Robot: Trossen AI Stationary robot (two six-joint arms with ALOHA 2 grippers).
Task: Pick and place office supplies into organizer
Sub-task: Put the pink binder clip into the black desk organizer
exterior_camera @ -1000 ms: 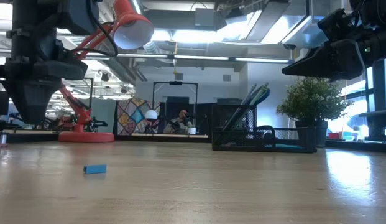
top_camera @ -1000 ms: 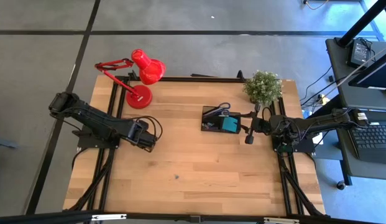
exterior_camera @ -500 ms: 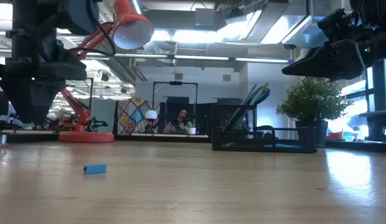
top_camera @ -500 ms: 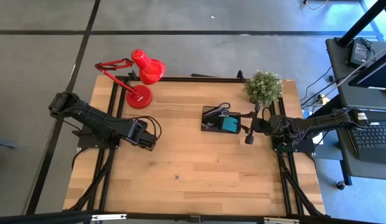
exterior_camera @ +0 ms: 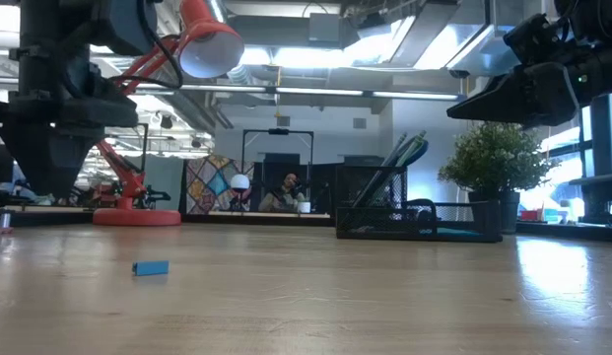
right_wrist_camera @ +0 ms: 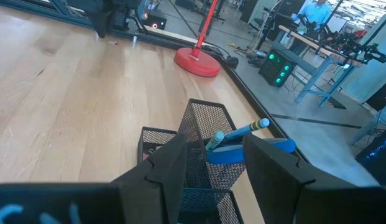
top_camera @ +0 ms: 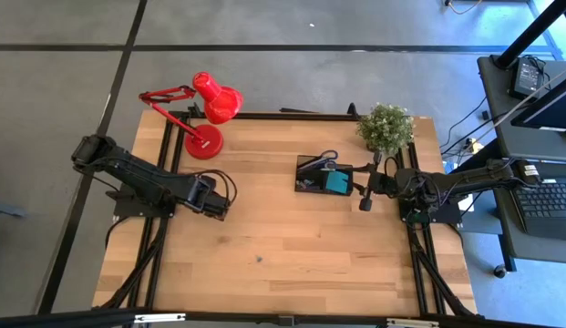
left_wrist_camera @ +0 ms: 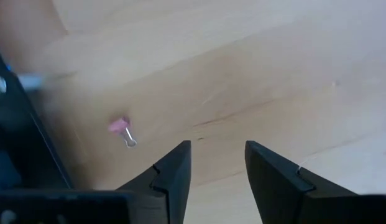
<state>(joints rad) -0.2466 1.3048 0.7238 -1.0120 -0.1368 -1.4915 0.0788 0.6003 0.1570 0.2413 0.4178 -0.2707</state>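
The black mesh organizer (top_camera: 310, 173) stands at the table's right middle. It holds blue-handled scissors (top_camera: 329, 157), a teal sticky-note pad (top_camera: 337, 182) and upright pens (exterior_camera: 404, 158). My right gripper (top_camera: 363, 196) hovers level and open just right of it, with the organizer (right_wrist_camera: 205, 124) in front of its fingers. My left gripper (top_camera: 216, 208) points down over the table's left middle, open with nothing between its fingers (left_wrist_camera: 180, 168). A small pink binder clip (left_wrist_camera: 121, 127) lies on the wood near it. A small blue piece (top_camera: 259, 259) lies flat near the table's front middle.
A red desk lamp (top_camera: 210, 114) stands at the far left and a potted green plant (top_camera: 385, 128) at the far right, behind the organizer. Black frame rails (top_camera: 164, 228) run along both sides. A person (exterior_camera: 286, 189) sits far off in the room.
My left gripper has stayed in place above the table and opened wider.
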